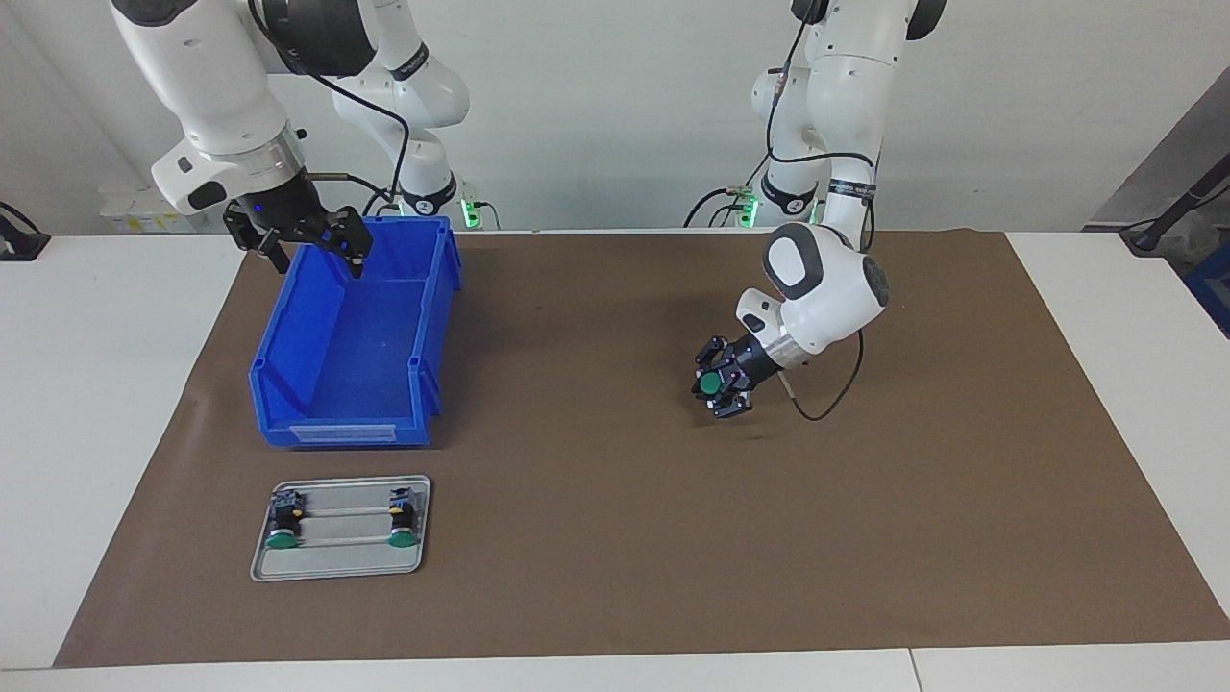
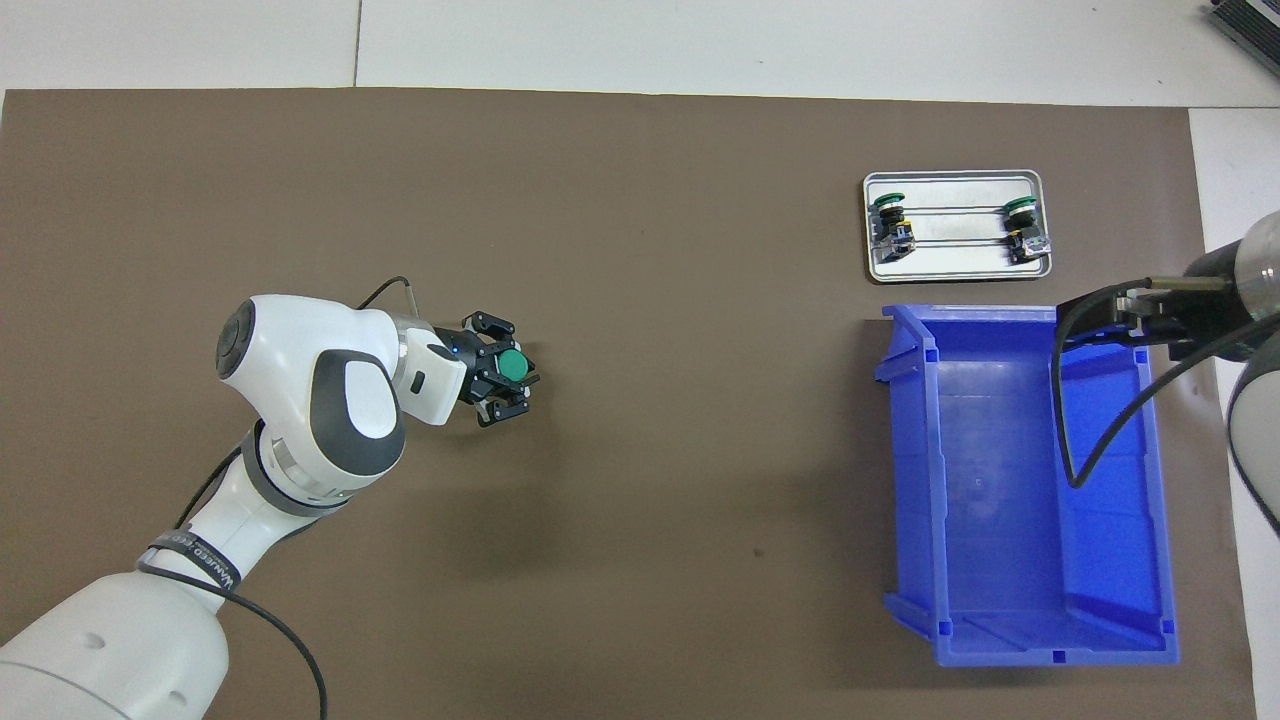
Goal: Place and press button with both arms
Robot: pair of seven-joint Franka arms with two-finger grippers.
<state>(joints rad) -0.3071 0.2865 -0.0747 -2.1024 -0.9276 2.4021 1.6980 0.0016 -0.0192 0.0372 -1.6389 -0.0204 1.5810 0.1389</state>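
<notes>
Nearest, 2 buttons [image 1: 341, 524] sit on the metal tray [image 1: 336, 565]; left pincer [image 1: 719, 385] grips button [image 1: 710, 384] above the mat, unplaced; right pincer [image 1: 309, 252] wide open, empty, over blue bin [image 1: 288, 404].

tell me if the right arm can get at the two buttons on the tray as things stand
Probably yes: the right gripper hangs open over the blue bin, and the tray with both buttons lies just past it, uncovered. The left gripper holds a third button elsewhere.

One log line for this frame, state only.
left end effector: shut on button, above mat | right end effector: open, over bin | tray: two buttons
</notes>
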